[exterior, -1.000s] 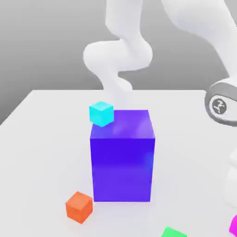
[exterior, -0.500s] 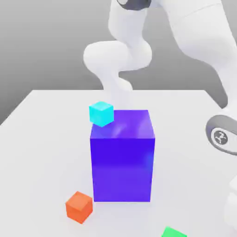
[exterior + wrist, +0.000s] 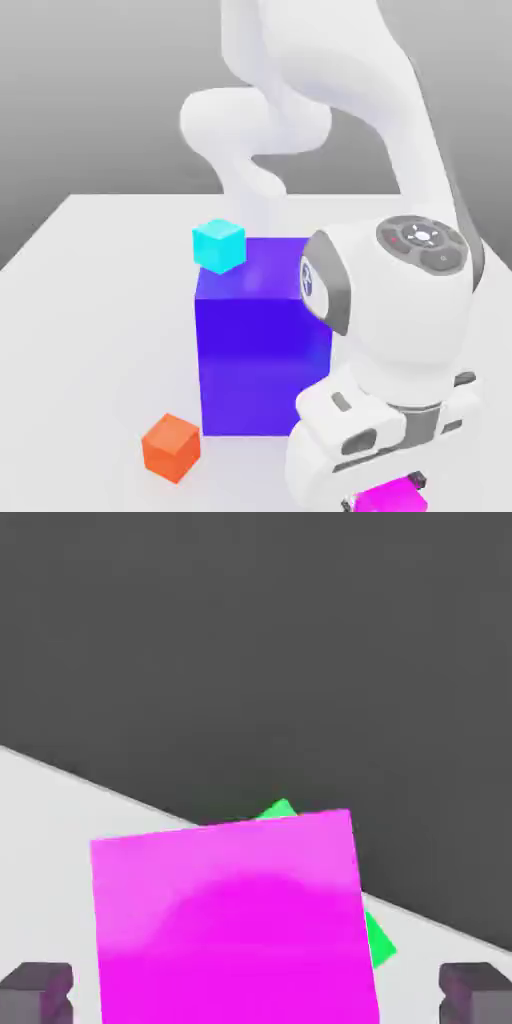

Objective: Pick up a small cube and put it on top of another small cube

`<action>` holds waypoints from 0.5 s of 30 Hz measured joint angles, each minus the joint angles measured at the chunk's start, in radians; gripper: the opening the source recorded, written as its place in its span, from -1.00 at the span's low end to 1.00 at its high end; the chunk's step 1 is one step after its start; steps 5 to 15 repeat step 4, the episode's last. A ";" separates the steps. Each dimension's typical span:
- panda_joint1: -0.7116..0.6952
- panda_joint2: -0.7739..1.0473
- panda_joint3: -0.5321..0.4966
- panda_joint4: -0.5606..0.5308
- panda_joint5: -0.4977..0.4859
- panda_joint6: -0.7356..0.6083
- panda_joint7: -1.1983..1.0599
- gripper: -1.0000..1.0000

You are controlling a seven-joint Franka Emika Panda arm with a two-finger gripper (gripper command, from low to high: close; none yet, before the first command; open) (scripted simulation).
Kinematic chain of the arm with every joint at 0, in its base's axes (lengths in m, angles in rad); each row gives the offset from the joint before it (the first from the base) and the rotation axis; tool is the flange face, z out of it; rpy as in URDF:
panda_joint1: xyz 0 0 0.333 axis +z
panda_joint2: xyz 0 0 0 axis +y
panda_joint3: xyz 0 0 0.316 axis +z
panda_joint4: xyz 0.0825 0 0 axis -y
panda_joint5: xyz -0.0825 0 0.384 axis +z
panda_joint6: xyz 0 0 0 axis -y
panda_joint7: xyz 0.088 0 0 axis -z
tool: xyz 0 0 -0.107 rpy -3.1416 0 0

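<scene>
The small magenta-pink cube (image 3: 392, 498) lies on the green cube at the front edge of the exterior view, right of centre. My gripper (image 3: 380, 478) hangs straight down over it. In the hand view the cube (image 3: 230, 922) sits between the two dark fingertips (image 3: 35, 992), with a gap on each side, so the gripper (image 3: 256, 994) is open around it and not touching. A small orange cube (image 3: 171, 447) rests at the front on the exterior view's left. A small cyan cube (image 3: 219, 246) sits by the top back corner of the blue-purple block.
The tall blue-purple block (image 3: 255, 350) stands mid-table, right behind my hand. A green cube (image 3: 378, 940) peeks out from under the magenta cube, close to the table edge. White table surface (image 3: 90, 330) spreads to the exterior view's left.
The arm has swung in from the exterior view's right and dropped in front of the blue-purple block. The hand now stands over the magenta cube and covers the green cube.
</scene>
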 joint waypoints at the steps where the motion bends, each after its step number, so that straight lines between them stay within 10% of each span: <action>1: -0.003 -0.013 0.002 -0.001 0.004 -0.012 -0.003 1.00; 15: -0.015 -0.102 0.019 -0.007 0.033 -0.093 -0.024 1.00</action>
